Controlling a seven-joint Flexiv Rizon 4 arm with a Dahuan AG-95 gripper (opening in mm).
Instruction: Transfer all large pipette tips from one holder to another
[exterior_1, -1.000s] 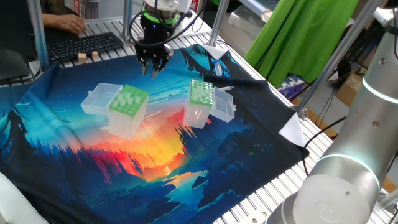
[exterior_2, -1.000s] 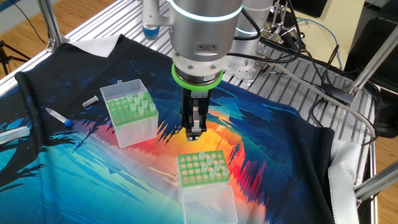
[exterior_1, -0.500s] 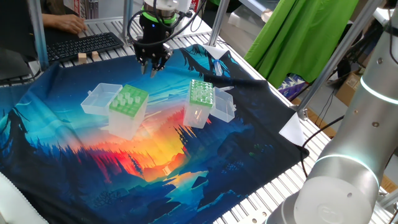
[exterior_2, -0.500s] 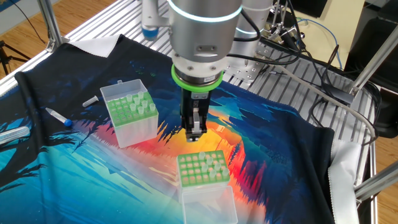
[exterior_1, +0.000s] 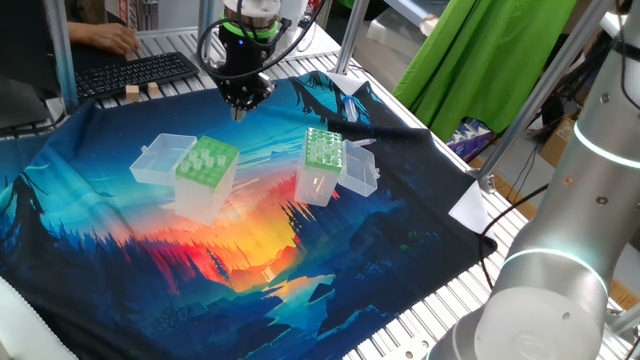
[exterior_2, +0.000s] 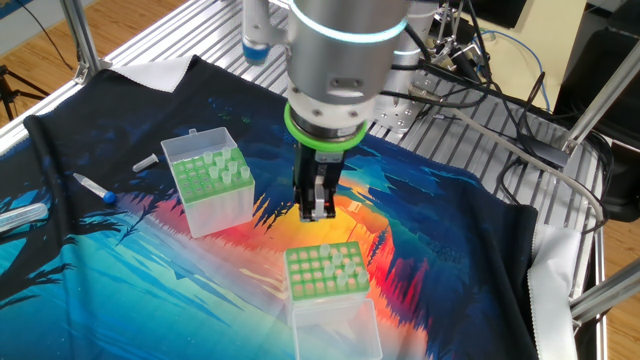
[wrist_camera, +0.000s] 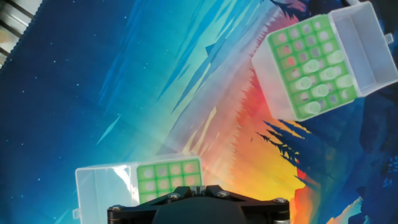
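The light-green wide-holed holder (exterior_1: 207, 165) stands left on the cloth, its clear lid lying open; it also shows in the other fixed view (exterior_2: 323, 272) and at the hand view's bottom edge (wrist_camera: 169, 177). The narrower holder (exterior_1: 323, 150) stands to its right, lid hinged back; it also shows in the other fixed view (exterior_2: 210, 180) and the hand view (wrist_camera: 310, 68). Whitish pipette tips (wrist_camera: 317, 87) stand in several of its holes. My gripper (exterior_1: 240, 105) hangs high over the far side of the wide-holed holder, fingers together, nothing seen between them. It also shows in the other fixed view (exterior_2: 316, 205) and the hand view (wrist_camera: 198, 186).
A printed cloth (exterior_1: 250, 250) covers the table. A blue-capped tube (exterior_2: 95, 187), a small white piece (exterior_2: 147, 162) and a clear tube (exterior_2: 20, 215) lie near one cloth edge. A keyboard (exterior_1: 135, 72) lies beyond the cloth.
The gripper has shifted slightly sideways and its fingers look narrower than a second ago. The two holders have not moved.
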